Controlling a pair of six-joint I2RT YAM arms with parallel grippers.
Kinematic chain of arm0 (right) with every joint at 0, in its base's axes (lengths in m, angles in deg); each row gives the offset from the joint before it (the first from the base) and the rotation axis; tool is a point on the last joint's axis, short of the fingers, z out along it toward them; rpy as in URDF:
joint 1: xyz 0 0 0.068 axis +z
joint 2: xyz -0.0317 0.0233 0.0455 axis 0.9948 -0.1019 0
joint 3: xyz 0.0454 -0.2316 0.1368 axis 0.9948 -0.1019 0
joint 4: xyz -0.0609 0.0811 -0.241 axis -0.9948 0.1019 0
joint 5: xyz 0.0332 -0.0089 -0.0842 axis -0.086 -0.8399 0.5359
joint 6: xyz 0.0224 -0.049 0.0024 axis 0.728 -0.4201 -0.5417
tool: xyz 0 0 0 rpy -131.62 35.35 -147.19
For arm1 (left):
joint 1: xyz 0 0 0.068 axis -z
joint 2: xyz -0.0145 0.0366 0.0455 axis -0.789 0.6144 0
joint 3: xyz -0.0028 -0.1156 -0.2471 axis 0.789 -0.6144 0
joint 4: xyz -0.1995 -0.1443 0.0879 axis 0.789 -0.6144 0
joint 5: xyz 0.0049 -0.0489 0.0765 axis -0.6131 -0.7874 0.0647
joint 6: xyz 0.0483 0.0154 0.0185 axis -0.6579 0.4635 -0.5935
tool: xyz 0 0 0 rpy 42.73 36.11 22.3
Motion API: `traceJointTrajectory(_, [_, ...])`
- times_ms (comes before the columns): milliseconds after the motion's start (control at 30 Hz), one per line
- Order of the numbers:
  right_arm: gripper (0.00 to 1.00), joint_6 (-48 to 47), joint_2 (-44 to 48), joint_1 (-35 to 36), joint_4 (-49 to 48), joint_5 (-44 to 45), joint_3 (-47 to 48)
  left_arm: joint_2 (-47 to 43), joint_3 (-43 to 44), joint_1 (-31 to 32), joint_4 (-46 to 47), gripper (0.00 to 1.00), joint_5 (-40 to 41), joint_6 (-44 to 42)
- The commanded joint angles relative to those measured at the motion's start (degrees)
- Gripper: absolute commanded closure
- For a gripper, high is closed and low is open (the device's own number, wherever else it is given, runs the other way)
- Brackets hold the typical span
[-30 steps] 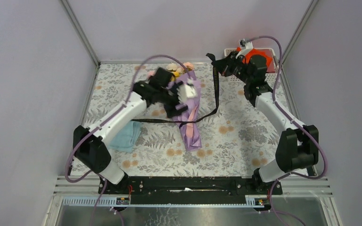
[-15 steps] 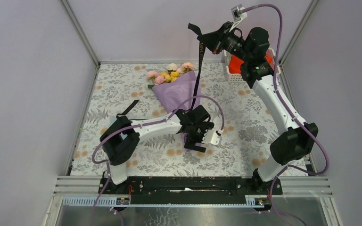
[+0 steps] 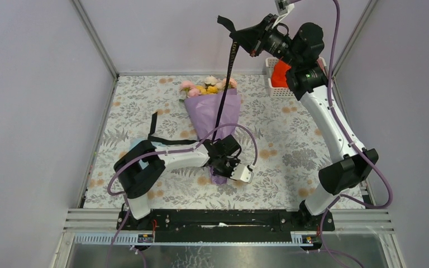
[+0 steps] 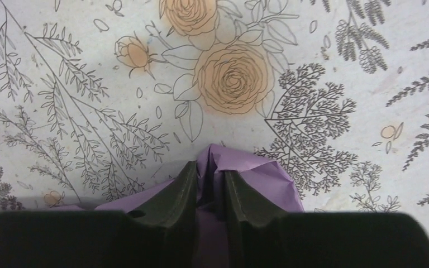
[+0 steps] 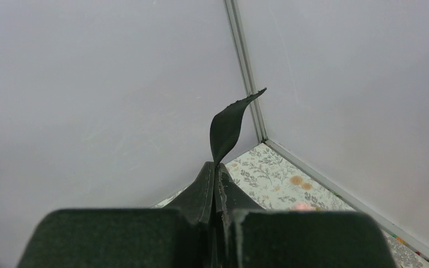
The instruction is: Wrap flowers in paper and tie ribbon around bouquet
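Note:
The bouquet (image 3: 212, 111) lies mid-table, a purple paper (image 4: 268, 181) cone with its narrow end toward the arms. Pink, yellow and white flowers (image 3: 209, 85) show at its far, wide end. My left gripper (image 3: 224, 168) is shut on the cone's narrow end, with purple paper pinched between its fingers (image 4: 183, 187). My right gripper (image 3: 244, 40) is high above the table's back, shut on the black ribbon (image 3: 224, 89). The ribbon (image 5: 226, 125) hangs down onto the cone, then trails left across the table to a loose end (image 3: 154, 121).
A white basket (image 3: 275, 89) holding an orange cloth (image 3: 281, 73) stands at the back right, below my right arm. The floral table cover (image 3: 290, 151) is ringed by grey walls with metal corner posts (image 3: 95, 39).
My left gripper has moved onto the cone's narrow end and closed on it. My right gripper has lifted the ribbon higher. The bouquet still has its flowers pointing toward the back.

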Motion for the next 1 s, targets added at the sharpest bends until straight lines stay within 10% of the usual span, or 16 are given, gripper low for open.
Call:
traceJointTrajectory(0, [1.00, -1.27, 3.43, 0.75, -1.65, -0.51, 2.50, 0.07, -3.37, 0.96, -1.69, 0.73, -5.49, 1.76])
traceJointTrajectory(133, [1.00, -2.64, 6.69, 0.71, -2.26, 0.56, -5.60, -2.69, -1.22, 1.07, -3.22, 0.65, -6.11, 4.92])
traceJointTrajectory(400, [1.00, -6.40, 11.17, -2.40, 1.83, 7.49, -18.72, -9.14, 9.38, 0.94, -21.02, 0.11, -6.64, 5.41])
traceJointTrajectory(600, [1.00, -4.29, 14.28, -6.48, 0.70, 9.62, -22.25, -15.76, 6.87, -5.77, -31.35, 0.07, -6.59, -3.52])
traceJointTrajectory(833, [1.00, -6.95, 17.03, -6.56, 1.21, 9.07, -23.95, -16.67, 0.81, -34.66, -7.78, 0.12, -5.10, 0.18])
traceJointTrajectory(967, [1.00, -5.69, 16.15, -6.54, 0.23, 7.92, -24.62, -10.71, -0.54, -37.45, 4.44, 0.08, -1.52, 2.93])
